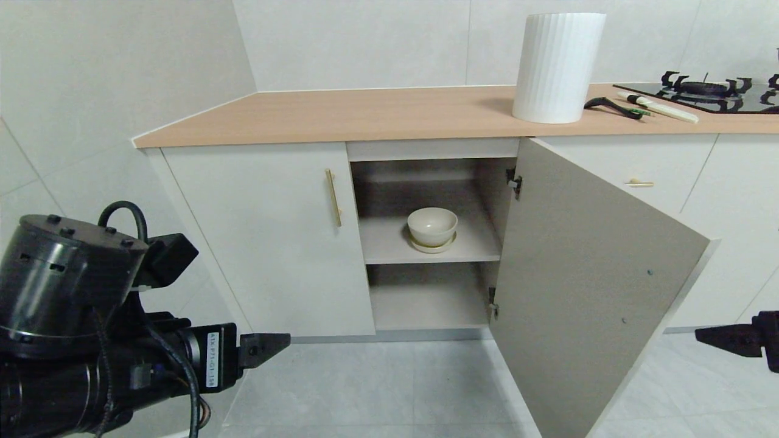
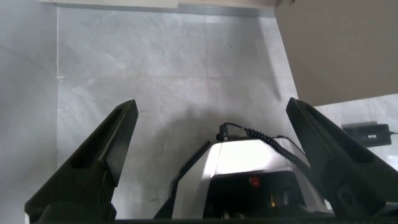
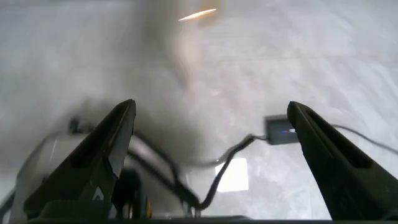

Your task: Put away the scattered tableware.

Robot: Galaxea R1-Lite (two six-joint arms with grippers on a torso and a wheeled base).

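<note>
A bowl [image 1: 432,225] is sitting on a plate [image 1: 433,246] mid-shelf in the cupboard [image 1: 414,188], its door [image 1: 584,280] standing wide open, as the left claw [image 2: 214,134] and right claw [image 3: 211,134] are hanging spread apart over the floor [image 1: 377,389].

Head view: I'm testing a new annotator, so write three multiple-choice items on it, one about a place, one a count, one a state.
1. Where is the bowl? A. countertop B. cabinet shelf C. floor
2. How many bowls are in the cabinet? A. one B. two C. three
3. The cabinet door beside the bowl is: A. shut B. open C. missing
Answers: B, it stands on a plate on the cabinet shelf; A, a single bowl shows; B, the cabinet door stands wide open.
</note>
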